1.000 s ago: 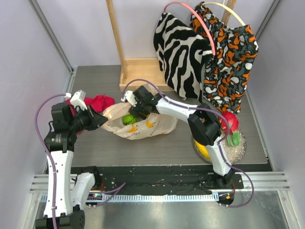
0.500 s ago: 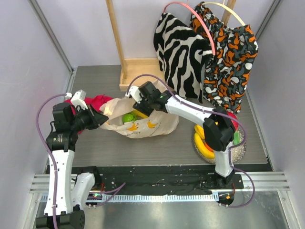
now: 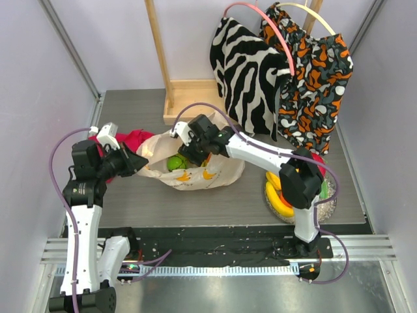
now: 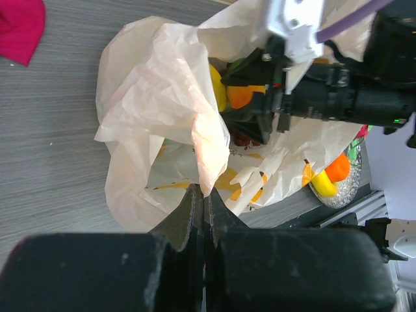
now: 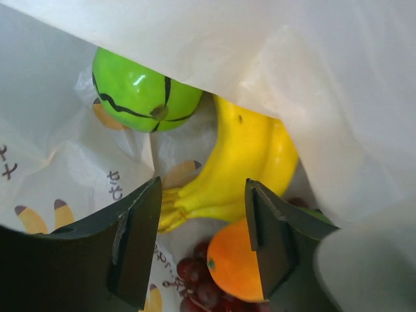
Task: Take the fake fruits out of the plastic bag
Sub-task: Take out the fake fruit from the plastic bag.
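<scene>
step: reach into plastic bag (image 3: 221,171), centre-left of top view, on desk (image 3: 195,208) | left end effector (image 4: 203,195): clamped on bag rim, holding mouth open | right end effector (image 5: 201,214): jaws apart over banana bunch (image 5: 250,156) | advice: descend, close on bananas' stem end, avoid snagging plastic film

Plastic bag (image 4: 162,104): translucent cream, printed with small yellow bananas. Green fruit (image 5: 144,88) is marked with dark lines. Banana bunch (image 5: 244,159): yellow. Orange (image 5: 235,266): orange. Grapes (image 5: 198,283): dark red. Cloth (image 3: 135,138): red. Striped garment (image 3: 244,72): black and white. Blotched garment (image 3: 313,78): orange, grey, black.
</scene>
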